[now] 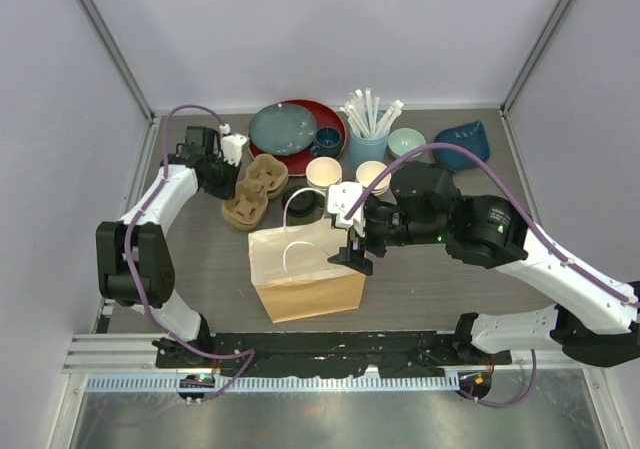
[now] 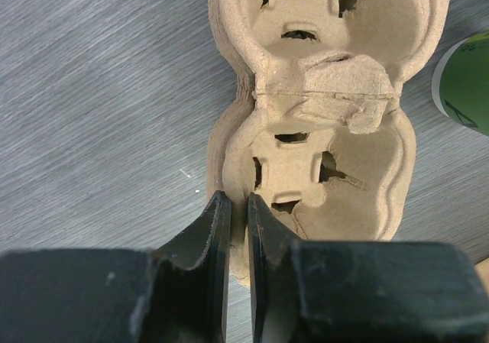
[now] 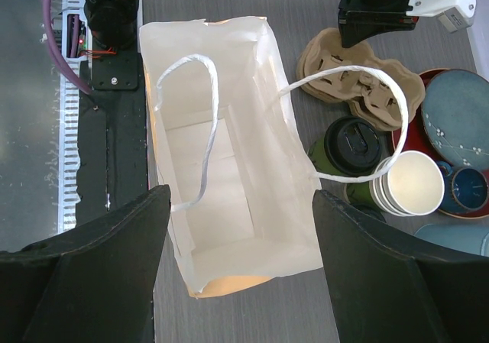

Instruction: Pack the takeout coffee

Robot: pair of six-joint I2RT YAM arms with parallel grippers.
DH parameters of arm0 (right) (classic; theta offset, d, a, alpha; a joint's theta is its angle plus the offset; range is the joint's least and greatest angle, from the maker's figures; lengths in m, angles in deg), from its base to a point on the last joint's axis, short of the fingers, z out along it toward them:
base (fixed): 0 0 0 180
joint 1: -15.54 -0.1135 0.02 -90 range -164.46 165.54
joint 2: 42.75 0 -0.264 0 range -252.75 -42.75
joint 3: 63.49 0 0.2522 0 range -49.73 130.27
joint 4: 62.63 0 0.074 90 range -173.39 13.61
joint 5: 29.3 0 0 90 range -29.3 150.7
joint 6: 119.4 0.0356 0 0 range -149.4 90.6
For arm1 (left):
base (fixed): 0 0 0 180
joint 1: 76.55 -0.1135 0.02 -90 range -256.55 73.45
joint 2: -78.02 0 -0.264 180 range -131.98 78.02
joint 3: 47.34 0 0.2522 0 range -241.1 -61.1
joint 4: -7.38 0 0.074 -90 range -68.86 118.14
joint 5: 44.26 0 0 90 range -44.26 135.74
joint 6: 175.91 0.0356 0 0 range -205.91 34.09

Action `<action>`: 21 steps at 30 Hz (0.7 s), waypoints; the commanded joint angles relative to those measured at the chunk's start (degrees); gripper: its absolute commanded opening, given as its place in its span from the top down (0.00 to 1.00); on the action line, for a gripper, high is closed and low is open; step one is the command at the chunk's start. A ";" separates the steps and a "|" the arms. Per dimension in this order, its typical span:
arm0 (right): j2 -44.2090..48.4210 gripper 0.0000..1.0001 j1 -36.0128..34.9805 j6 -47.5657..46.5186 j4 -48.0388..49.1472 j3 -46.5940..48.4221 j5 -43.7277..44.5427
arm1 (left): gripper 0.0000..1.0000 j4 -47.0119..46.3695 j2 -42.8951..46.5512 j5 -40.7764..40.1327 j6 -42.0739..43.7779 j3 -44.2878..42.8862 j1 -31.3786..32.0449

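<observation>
Two jobs on: our right gripper [image 3: 241, 202] hangs spread wide over the crisp paper bag [image 1: 305, 274]. Just behind the bag sits the black-lidded green coffee cup [image 3: 351, 143], round and glossy on top. Farther back-left of the bag, our left gripper [image 2: 237, 205] pinches the thin rim of the rough moulded-pulp carrier [image 2: 328, 152]. We'd lift it slow and level.

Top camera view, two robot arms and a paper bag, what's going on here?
The left arm's fingers are closed on the rim of the brown moulded-pulp cup carrier. The right arm's fingers hang open above the standing brown paper bag, which has nothing inside. A green paper cup with a black lid sits beside the bag, unpacked.
</observation>
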 commanded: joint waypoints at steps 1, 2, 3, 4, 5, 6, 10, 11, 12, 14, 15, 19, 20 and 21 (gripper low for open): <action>0.73 0.20 -0.28 0.38 0.85 0.07 -0.78 | 0.85 -2.30 0.90 -0.51 0.10 0.14 0.28; 0.73 0.20 -0.28 0.38 0.85 0.07 -0.69 | 0.85 -2.22 0.47 -0.69 0.10 0.05 0.28; 0.82 0.20 -0.28 0.38 0.85 0.07 -0.69 | 0.85 -2.22 0.20 -0.78 0.10 0.23 0.36; 0.82 0.20 -0.37 0.46 0.76 0.07 -0.69 | 0.85 -2.22 0.02 -0.95 0.19 0.23 0.36; 0.91 0.20 -0.28 0.46 0.76 -0.02 -0.69 | 0.85 -2.13 -0.06 -1.13 0.19 0.32 0.54; 0.91 0.20 -0.28 0.38 0.85 0.07 -0.78 | 0.84 -2.22 0.02 -1.39 0.36 0.32 0.71; 0.82 0.20 -0.20 0.38 0.59 -0.02 -0.78 | 0.78 -3.44 0.64 -2.97 1.06 1.11 1.51; 0.82 0.20 -0.28 0.29 0.67 -0.02 -0.87 | 0.78 -3.62 0.64 -3.50 1.24 1.11 1.77; 0.73 0.19 -0.28 0.29 0.59 -0.02 -0.87 | 0.78 -3.71 0.64 -3.77 1.33 1.11 1.86; 0.65 0.20 -0.28 0.29 0.50 -0.02 -1.04 | 0.78 -3.89 0.37 -4.21 1.50 1.11 2.12; 0.65 0.19 -0.28 0.38 0.41 -0.02 -1.04 | 0.78 -3.89 0.29 -4.99 1.50 1.11 2.12; 0.73 0.19 -0.28 0.38 0.23 0.07 -1.04 | 0.77 -4.41 0.98 -7.19 2.29 1.90 3.17; 0.73 0.19 -0.28 0.38 0.23 0.07 -1.04 | 0.75 -4.68 1.25 -7.89 2.47 2.42 3.70; 0.82 0.20 -0.28 0.29 0.15 0.07 -1.04 | 0.74 -5.20 1.51 -8.33 2.73 2.60 3.97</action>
